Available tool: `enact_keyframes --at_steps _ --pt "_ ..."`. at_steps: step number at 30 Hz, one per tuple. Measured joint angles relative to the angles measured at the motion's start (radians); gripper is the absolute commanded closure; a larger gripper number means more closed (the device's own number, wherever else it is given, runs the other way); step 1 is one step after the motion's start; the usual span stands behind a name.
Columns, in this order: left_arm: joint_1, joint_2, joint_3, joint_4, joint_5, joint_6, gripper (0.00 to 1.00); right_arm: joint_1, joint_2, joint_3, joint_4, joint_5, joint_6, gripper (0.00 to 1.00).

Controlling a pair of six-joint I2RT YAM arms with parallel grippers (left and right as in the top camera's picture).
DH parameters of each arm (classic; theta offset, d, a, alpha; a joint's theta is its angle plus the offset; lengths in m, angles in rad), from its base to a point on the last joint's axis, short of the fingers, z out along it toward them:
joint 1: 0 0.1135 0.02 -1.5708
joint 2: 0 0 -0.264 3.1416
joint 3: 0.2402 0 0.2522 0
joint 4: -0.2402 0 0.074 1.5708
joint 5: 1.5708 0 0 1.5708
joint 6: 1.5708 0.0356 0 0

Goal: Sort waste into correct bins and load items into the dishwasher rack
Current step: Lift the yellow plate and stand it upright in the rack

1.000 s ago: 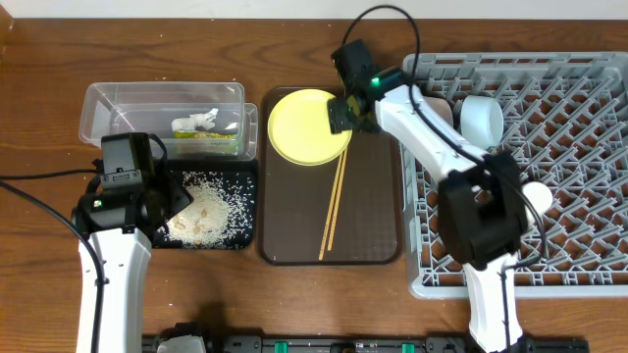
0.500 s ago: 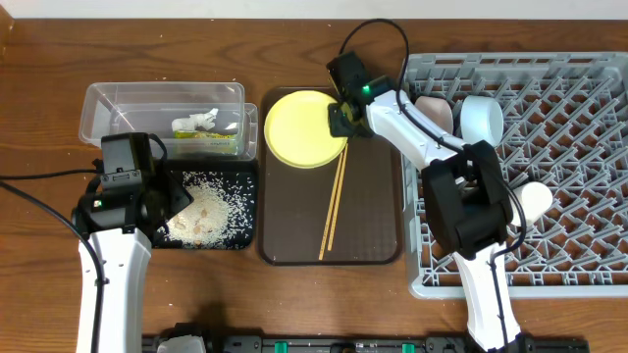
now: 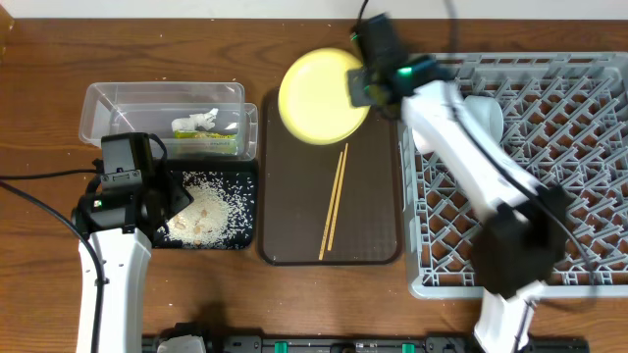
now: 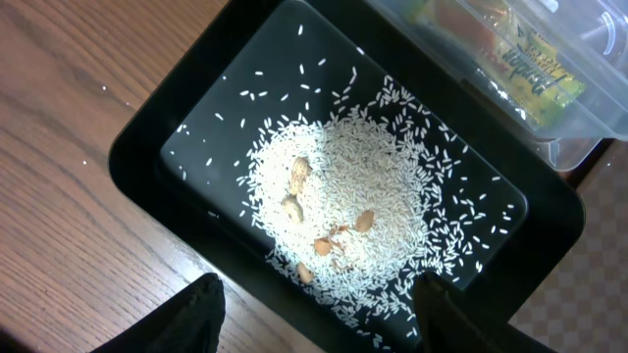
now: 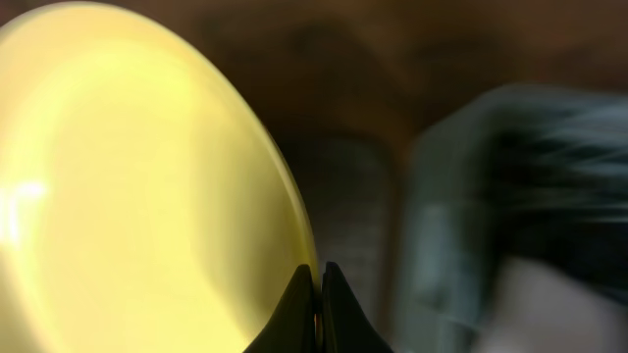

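Observation:
My right gripper (image 3: 365, 90) is shut on the right rim of the round yellow plate (image 3: 316, 96) and holds it tilted in the air above the far end of the brown tray. In the right wrist view the plate (image 5: 128, 176) fills the left side, with the gripper (image 5: 319, 284) pinching its edge. Two wooden chopsticks (image 3: 334, 201) lie on the brown tray. The grey dishwasher rack (image 3: 549, 196) stands at the right. My left gripper (image 4: 316, 304) hangs open over the near edge of the black tray (image 4: 147, 137), which holds rice (image 4: 363, 196). The wrapper (image 3: 206, 145) and tissue (image 3: 201, 121) lie in the clear tub (image 3: 118, 103).
The brown serving tray (image 3: 368, 230) sits between the bins and the rack. A pale bowl (image 3: 486, 118) stands in the rack's far left part, partly behind my right arm. A few tan bits lie among the rice in the left wrist view.
My right gripper has shut on the plate's rim, lifted it off the brown tray and carried it back and to the right. The left arm has not moved.

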Motion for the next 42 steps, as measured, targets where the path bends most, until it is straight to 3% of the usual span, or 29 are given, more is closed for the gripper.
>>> enact_keyframes --at_steps 9,21,32,42 --pt "0.0 0.0 0.0 0.001 0.0 0.0 0.36 -0.092 -0.276 0.007 -0.266 0.188 -0.138 0.99" --pt "0.0 0.0 0.0 0.0 -0.003 0.0 0.35 -0.252 -0.396 0.005 -0.657 0.496 -0.3 0.99" --pt "0.0 0.0 0.0 0.0 -0.003 0.0 0.35 -0.25 -0.378 -0.034 -0.639 0.592 -0.315 0.99" --pt "0.0 0.0 0.0 0.001 -0.003 0.0 0.35 -0.22 -0.357 -0.229 -0.518 0.609 -0.311 0.99"
